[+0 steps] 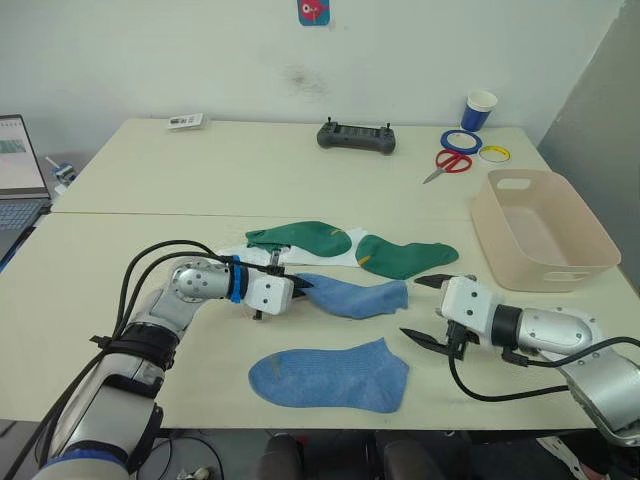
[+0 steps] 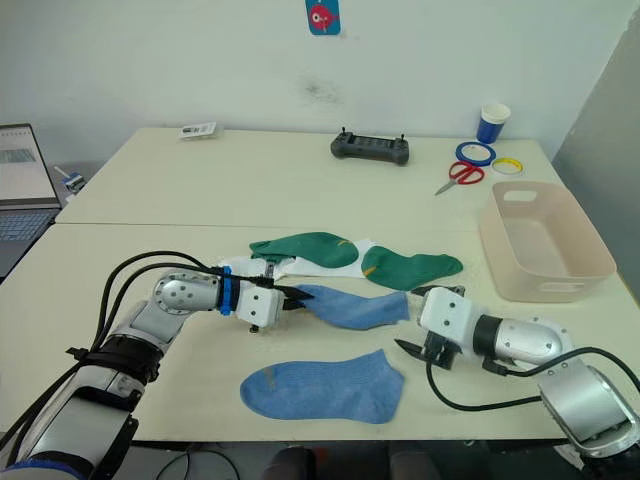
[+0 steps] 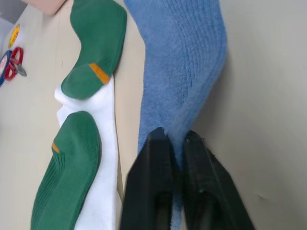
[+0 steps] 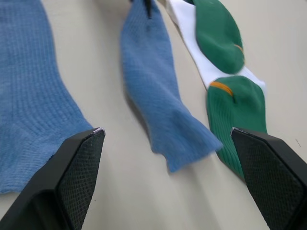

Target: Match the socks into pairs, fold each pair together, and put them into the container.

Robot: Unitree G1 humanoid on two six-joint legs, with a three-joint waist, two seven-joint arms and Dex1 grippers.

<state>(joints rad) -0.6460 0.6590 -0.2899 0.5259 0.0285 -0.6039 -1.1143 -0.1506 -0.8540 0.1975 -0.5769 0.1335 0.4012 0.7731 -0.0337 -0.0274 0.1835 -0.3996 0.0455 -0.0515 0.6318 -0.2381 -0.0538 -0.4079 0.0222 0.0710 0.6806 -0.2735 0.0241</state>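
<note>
Pinching one end of a soft light blue ankle sock (image 1: 355,296), the left gripper (image 3: 175,143) has its two black fingers clenched on the fabric, so the sock trails out across the pale cream table (image 1: 200,170) toward the right gripper (image 1: 432,312). That gripper hangs just beyond the sock's free end with its jaws spread wide and empty, seemingly ready to take that end. The second light blue sock (image 1: 330,376) lies flat nearer the table's front edge, close enough to be matched with the held one. Behind them, two dark green socks (image 1: 352,246) rest over white fabric, probably the white socks (image 3: 105,158). The beige-pink rectangular plastic bin (image 1: 540,228) stands empty at the table's right side, so no pair is stowed yet.
</note>
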